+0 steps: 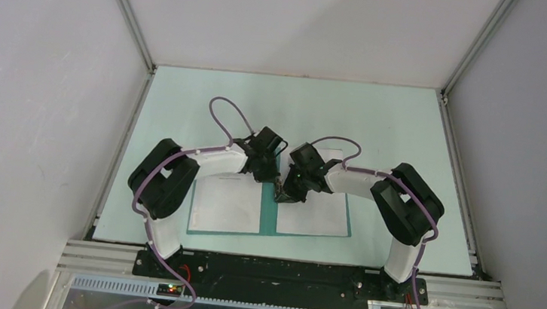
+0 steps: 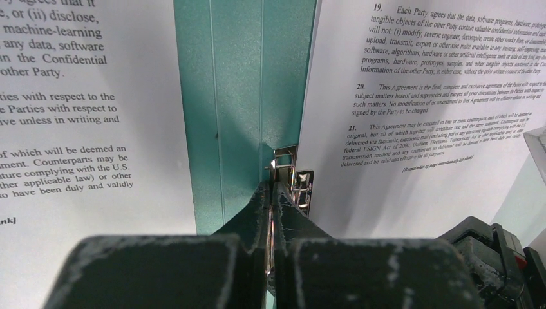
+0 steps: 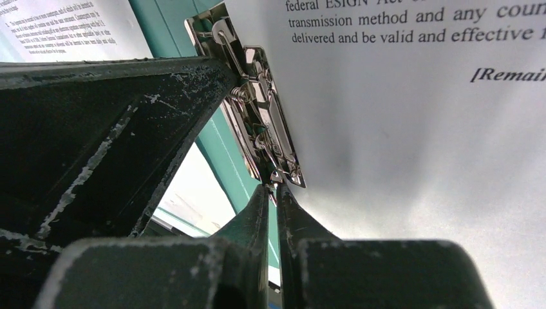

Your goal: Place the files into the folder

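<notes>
The folder (image 1: 269,218) lies open on the table (image 1: 378,134), with the left sheet (image 1: 226,204) on one half and the right sheet (image 1: 314,215) on the other, touching the clip (image 2: 293,177). My left pincer (image 2: 271,193) pinches the clip's lever. My right pincer (image 3: 272,190) is pressed together at the clip's end. Gathering both sheets under the clip and closing the folder seem to be left.

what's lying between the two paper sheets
A bare strip of the teal folder, with its metal clip against one sheet; the left wrist view shows it clearest.
</notes>
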{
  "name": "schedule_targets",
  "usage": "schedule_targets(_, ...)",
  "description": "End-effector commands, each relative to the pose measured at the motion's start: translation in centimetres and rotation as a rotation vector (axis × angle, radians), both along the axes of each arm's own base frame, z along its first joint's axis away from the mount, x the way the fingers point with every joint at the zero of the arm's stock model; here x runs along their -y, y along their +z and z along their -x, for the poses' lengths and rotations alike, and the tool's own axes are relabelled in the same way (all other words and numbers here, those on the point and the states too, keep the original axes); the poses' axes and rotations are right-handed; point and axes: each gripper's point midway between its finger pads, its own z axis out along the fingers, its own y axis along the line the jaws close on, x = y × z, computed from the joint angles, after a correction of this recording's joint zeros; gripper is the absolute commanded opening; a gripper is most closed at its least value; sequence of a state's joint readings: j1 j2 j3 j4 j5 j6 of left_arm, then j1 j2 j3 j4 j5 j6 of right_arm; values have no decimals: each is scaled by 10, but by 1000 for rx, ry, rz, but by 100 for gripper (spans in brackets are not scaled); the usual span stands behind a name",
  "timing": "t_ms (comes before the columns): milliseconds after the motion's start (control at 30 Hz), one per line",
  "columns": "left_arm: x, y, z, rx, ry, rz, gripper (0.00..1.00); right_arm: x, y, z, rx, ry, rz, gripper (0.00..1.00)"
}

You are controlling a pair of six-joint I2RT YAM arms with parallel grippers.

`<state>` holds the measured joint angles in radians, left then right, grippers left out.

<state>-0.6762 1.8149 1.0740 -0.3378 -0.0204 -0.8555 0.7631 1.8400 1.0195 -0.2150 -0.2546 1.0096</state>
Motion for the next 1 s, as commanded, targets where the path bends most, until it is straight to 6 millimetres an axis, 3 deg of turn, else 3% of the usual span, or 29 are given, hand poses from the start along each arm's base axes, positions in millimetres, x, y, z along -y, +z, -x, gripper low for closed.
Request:
schedule_targets(0, -21, -41, 47, -146, 3, -116, 0, 47, -56, 1, 22, -48, 246, 0)
schedule_targets(500, -25, -41, 47, -142, 40, -121, 0, 21, -15, -8, 87, 2, 126, 0)
schedule_targets(867, -23, -38, 45, -136, 39, -113, 0, 15, -3, -7, 104, 26, 113, 8)
schedule_targets(967, -23, -36, 45, -133, 34, -110, 0, 15, 0, -5, 110, 30, 113, 14)
